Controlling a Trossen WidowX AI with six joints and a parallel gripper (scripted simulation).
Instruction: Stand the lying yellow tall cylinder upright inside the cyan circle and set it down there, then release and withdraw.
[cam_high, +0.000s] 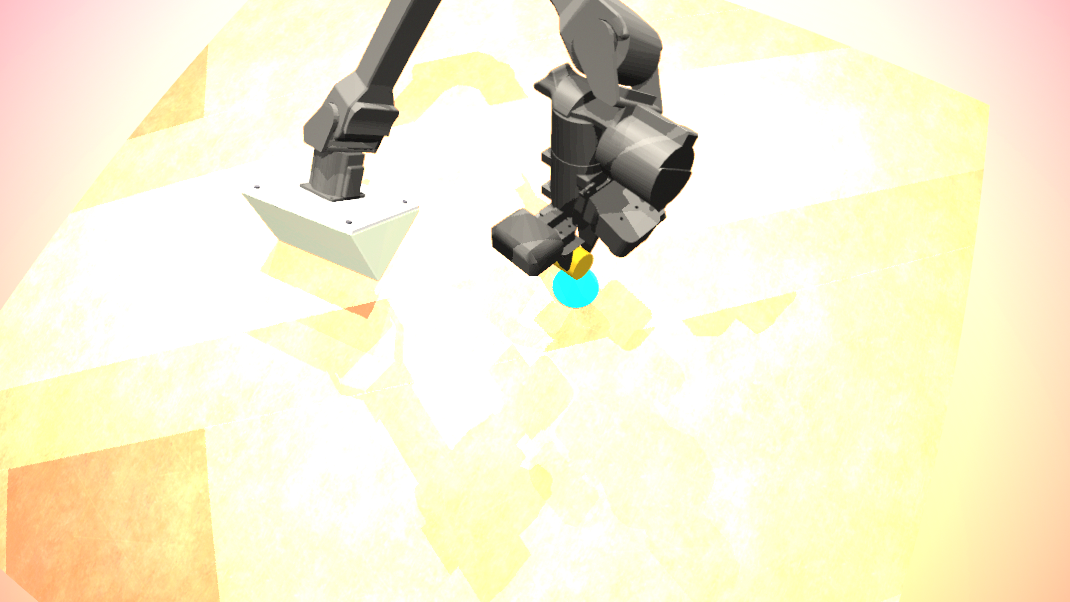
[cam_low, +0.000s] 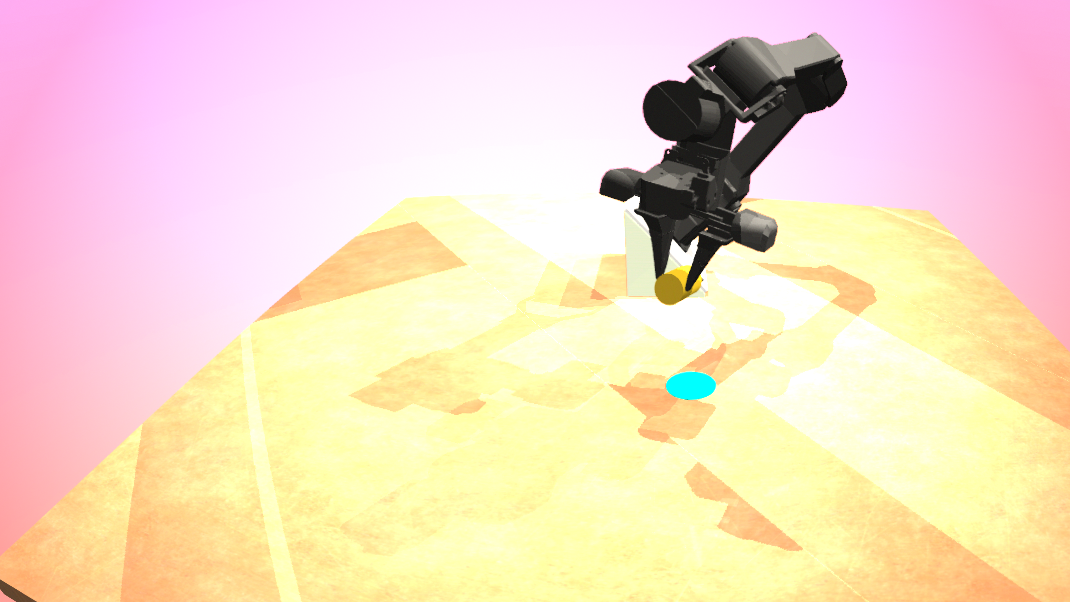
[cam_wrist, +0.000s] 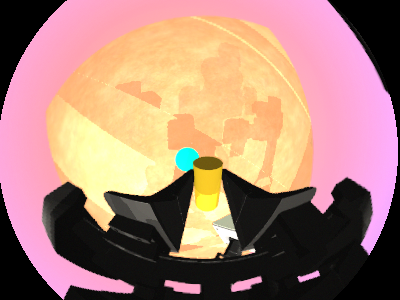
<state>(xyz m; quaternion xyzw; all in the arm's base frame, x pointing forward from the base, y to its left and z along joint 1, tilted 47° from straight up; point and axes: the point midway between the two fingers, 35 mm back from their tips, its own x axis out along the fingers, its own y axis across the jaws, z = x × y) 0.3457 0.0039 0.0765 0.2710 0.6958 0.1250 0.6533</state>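
Note:
The yellow cylinder is held in the air, lying nearly level, with one round end facing the exterior camera. My gripper is shut on it, one finger on each side. In the top view the gripper body hides much of the cylinder. The cyan circle lies flat on the table. In the exterior view it shows below the cylinder, with a gap between; in the wrist view it is just left of the cylinder's far end.
A pale wedge-shaped block stands behind the gripper in the exterior view and to its left in the top view. A dark arm part rises from its top. Patchy light and shadow cover the table.

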